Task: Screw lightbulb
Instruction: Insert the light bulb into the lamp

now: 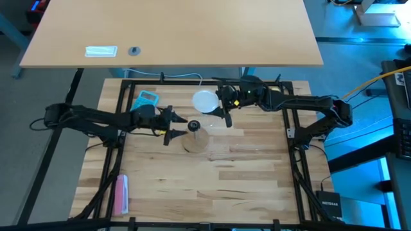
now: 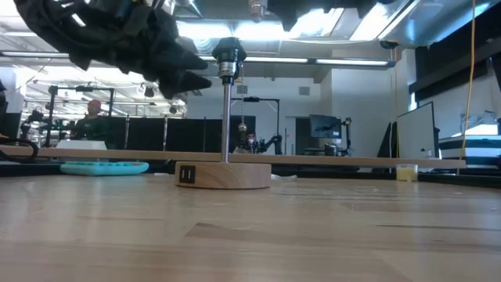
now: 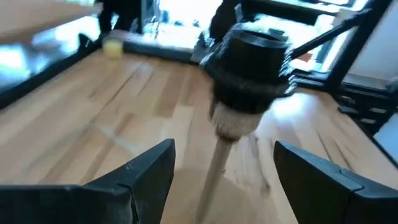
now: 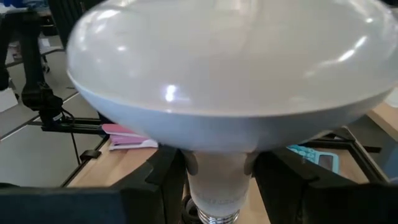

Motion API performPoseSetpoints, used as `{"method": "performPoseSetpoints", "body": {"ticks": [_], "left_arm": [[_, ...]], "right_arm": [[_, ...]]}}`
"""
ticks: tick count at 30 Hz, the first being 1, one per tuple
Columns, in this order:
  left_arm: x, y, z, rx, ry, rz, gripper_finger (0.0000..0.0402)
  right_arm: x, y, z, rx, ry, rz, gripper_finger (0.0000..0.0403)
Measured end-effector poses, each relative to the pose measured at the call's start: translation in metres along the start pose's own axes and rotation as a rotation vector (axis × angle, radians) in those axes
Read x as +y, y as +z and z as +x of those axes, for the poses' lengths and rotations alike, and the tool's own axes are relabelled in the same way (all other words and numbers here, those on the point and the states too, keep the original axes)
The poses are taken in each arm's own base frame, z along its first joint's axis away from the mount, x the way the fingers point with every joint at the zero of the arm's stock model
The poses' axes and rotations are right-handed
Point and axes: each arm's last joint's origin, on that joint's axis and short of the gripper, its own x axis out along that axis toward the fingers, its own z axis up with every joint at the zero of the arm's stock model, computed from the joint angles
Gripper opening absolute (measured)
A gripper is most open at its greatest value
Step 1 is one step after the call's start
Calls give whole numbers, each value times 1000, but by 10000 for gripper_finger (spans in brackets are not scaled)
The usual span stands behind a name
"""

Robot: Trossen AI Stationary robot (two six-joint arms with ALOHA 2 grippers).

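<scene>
The lightbulb [image 1: 205, 101] is white, with a wide dome [image 4: 230, 68] and a silvery screw base [image 4: 214, 216]. My right gripper [image 1: 219, 106] is shut on it, high above the table and just beyond the socket. The black socket [image 1: 192, 125] tops a thin pole on a round wooden disc [image 2: 223, 174], which rests flat on the table. My left gripper [image 1: 179, 126] is open at socket height; in the left wrist view its fingers [image 3: 149, 168] stand on either side of the pole below the socket [image 3: 252, 62], touching nothing. My right gripper pinches the bulb's narrow neck [image 4: 217, 177] between its two fingers, just under the dome and above the screw base. The fingers [image 4: 165, 168] come level from the table's right side, across the neck. The bulb is lifted clear, upright, dome up and base down.
A teal object [image 1: 146, 99] lies at the far left of the work table and a pink item [image 1: 121, 192] near its front left corner. A small yellowish ball [image 3: 112, 48] lies farther off. A black frame [image 1: 292, 128] rims the table. People show in the room behind.
</scene>
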Motion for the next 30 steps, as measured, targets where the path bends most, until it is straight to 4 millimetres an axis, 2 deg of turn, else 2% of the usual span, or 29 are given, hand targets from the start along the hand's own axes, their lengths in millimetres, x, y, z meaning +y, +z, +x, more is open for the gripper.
{"method": "performPoseSetpoints", "body": {"ticks": [6, 11, 20, 23, 28, 30], "left_arm": [[5, -3, 17, -81, -110, 52, 263], [16, -6, 24, -124, -123, 78, 263], [21, 7, 56, -129, -352, 119, 260], [20, 7, 58, -117, -392, 120, 235], [22, 6, 58, -108, -395, 111, 153], [22, 5, 58, -101, -395, 106, 149]], "right_arm": [[0, 0, 0, -1, 0, 3, 162], [0, 0, 0, -4, 1, 2, 163], [0, 1, 0, -9, 2, 0, 163], [1, 1, 0, -8, 19, 0, 163], [-1, -7, 11, -10, 97, 6, 163], [-4, -13, 18, -17, 135, 15, 163]]}}
